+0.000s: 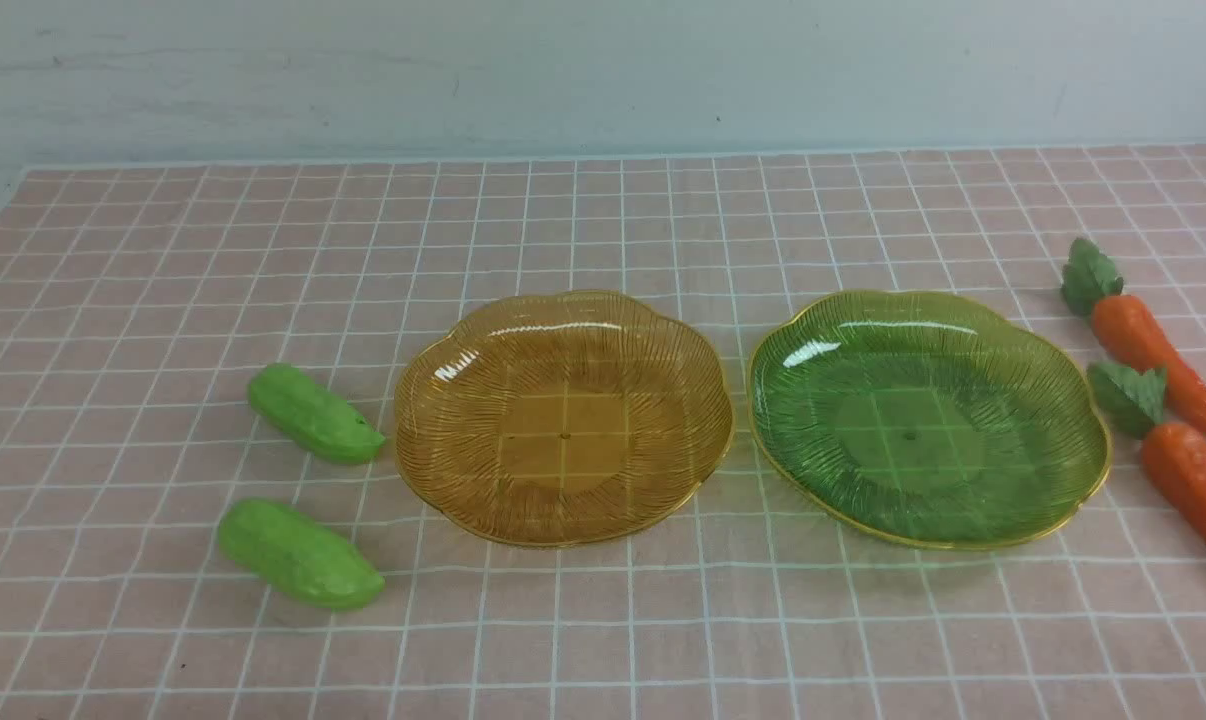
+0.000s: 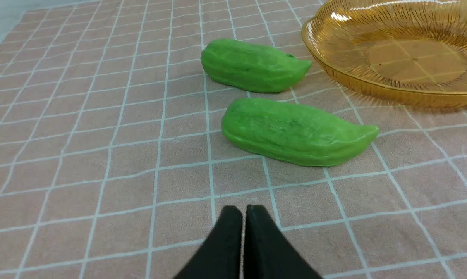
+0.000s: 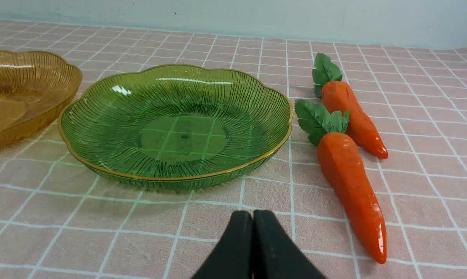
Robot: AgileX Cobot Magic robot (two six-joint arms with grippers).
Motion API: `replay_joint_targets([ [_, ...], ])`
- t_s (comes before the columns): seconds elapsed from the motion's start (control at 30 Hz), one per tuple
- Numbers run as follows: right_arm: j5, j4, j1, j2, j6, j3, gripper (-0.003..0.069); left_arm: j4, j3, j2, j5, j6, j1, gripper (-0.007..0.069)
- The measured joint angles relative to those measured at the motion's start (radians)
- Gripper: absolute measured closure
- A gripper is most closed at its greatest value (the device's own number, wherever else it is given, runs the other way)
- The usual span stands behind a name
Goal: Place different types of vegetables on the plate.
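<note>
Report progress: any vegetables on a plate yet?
Done: nothing; amber plate and green plate are bare. In hand: nothing; left claw and right claw shut, empty. Left: far cucumber, near cucumber, far carrot, near carrot all on the cloth.

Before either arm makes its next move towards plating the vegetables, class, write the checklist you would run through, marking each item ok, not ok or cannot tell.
1. Plates hold nothing yet: ok. The amber plate and the green plate are both bare.
2. Left gripper open for a grasp: not ok. It is shut on nothing.
3. Right gripper open: not ok. It is also shut on nothing.
4. Cucumbers separated: ok. The near cucumber and the far cucumber lie apart, left of the amber plate.
5. Carrots separated: cannot tell. The near carrot has leaves that overlap the far carrot; contact is unclear.
</note>
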Motion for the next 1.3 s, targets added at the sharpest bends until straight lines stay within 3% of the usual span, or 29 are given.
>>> replay_joint_targets([
  [1.13, 0.000, 0.002, 0.000, 0.000, 0.001, 0.000, 0.0674, -0.001, 0.000, 0.000, 0.000, -0.001, 0.000, 0.0628],
  [1.23, -0.011, 0.102, 0.000, 0.000, 0.061, 0.000, 0.0674, -0.076, 0.000, 0.000, 0.000, -0.049, 0.000, 0.0628],
  [1.3, -0.023, 0.284, 0.000, 0.000, 0.162, 0.000, 0.0674, -0.185, 0.000, 0.000, 0.000, -0.112, 0.000, 0.0628],
])
